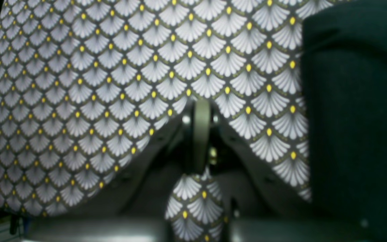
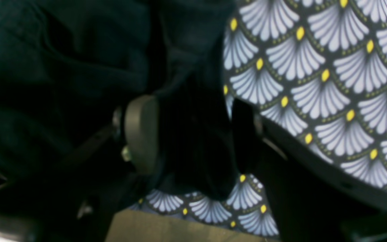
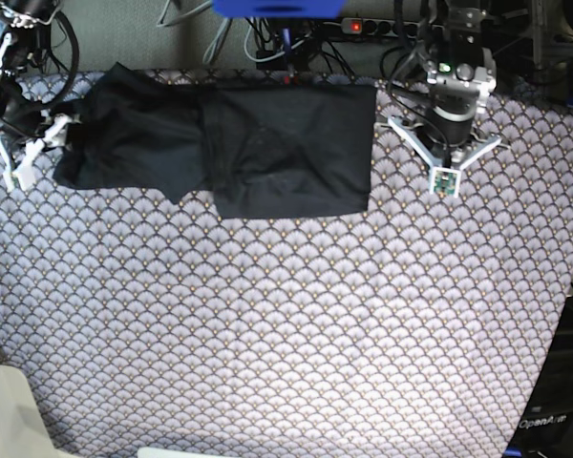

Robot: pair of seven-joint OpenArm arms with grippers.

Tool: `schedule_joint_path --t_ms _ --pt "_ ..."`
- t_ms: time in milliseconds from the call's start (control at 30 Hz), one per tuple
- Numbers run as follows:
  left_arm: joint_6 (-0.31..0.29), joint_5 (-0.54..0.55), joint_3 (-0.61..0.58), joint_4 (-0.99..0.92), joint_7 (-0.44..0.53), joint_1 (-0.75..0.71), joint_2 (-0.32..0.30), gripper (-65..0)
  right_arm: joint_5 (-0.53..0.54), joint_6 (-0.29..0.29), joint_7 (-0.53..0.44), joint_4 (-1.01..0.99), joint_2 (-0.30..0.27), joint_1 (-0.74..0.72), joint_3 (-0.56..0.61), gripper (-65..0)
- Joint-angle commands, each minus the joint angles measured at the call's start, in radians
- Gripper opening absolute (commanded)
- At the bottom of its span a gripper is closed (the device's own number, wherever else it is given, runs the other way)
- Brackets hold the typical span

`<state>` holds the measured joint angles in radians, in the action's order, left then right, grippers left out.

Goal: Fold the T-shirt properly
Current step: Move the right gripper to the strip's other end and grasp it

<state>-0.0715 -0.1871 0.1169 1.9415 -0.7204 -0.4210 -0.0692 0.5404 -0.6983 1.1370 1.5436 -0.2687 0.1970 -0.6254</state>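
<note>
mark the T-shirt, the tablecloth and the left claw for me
T-shirt (image 3: 286, 153): base view, flat folded body panel.
tablecloth (image 3: 286, 324): base view, bare fan-patterned stretch in front of the shirt.
left claw (image 1: 201, 116): left wrist view, tips of the shut fingers above the cloth.

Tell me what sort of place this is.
Likely a robotics lab bench: a patterned tablecloth carries the T-shirt, two robot arms work at the far edge, and cables with a power strip run behind.
</note>
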Motion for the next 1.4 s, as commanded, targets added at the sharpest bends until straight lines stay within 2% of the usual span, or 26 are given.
schedule_joint_path --t_ms 0,100,200,333,467,600,933,1100,1367 --pt "0.006 -0.005 0.002 0.022 0.020 0.000 -0.004 -65.0 0.019 0.000 -0.012 0.016 -0.017 -0.004 -0.006 -29.1" --pt "0.006 -0.005 0.004 0.022 0.020 -0.014 -0.004 -65.0 0.017 0.000 -0.013 0.016 -0.017 -0.003 -0.006 -29.1" --pt "0.006 -0.005 0.004 0.031 0.025 -0.022 -0.004 -65.0 0.016 0.000 -0.055 0.014 -0.017 0.008 -0.003 -29.1" --pt "0.006 -0.005 0.004 0.035 0.020 -0.022 -0.004 -65.0 0.014 0.000 -0.081 0.002 -0.020 0.009 0.040 -29.1" --pt "0.006 -0.005 0.004 0.035 0.025 -0.036 -0.004 -65.0 0.014 0.000 -0.088 -0.062 -0.042 0.005 0.058 -29.1" --pt "0.006 -0.005 0.004 0.035 0.026 -0.036 -0.004 -65.0 0.014 0.000 -0.140 -0.094 -0.065 0.008 0.058 -29.1" --pt "0.006 -0.005 0.004 0.035 0.026 -0.036 -0.004 -65.0 0.014 0.000 -0.148 -0.144 -0.097 0.009 0.058 -29.1" --pt "0.006 -0.005 0.004 0.035 0.026 -0.034 -0.004 -65.0 0.017 0.000 -0.137 -0.145 -0.083 0.023 0.058 -29.2" --pt "0.006 -0.005 0.030 0.035 0.026 -0.028 -0.004 -65.0 0.017 0.000 -0.136 -0.137 -0.011 0.037 0.058 -29.4"
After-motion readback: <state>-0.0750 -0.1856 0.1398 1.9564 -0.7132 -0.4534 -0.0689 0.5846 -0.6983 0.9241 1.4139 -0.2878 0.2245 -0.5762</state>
